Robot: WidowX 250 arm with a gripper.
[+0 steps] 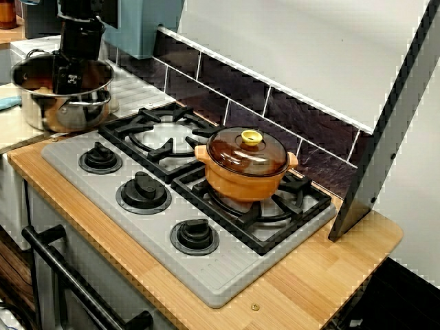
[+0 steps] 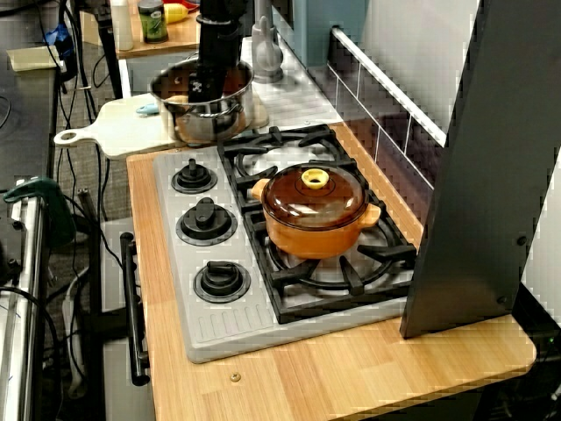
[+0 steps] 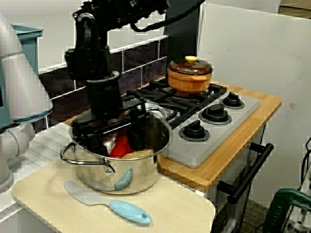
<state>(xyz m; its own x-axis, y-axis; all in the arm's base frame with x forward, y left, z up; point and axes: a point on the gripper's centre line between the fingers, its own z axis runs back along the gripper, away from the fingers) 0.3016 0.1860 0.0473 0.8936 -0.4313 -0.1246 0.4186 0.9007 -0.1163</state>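
In the view across the stove (image 1: pixel 227 275), the gripper (image 1: pixel 67 81) hangs down inside the steel pot (image 1: pixel 65 113). In the view from high up, the steel pot (image 2: pixel 206 123) sits on a cutting board (image 2: pixel 114 132). In the view from the pot's side, the gripper's fingers (image 3: pixel 99 143) stand apart with 1 red thing (image 3: pixel 121 146) between them. I cannot tell if they squeeze it. I think it is best to move slowly and stay off the pot's wall.
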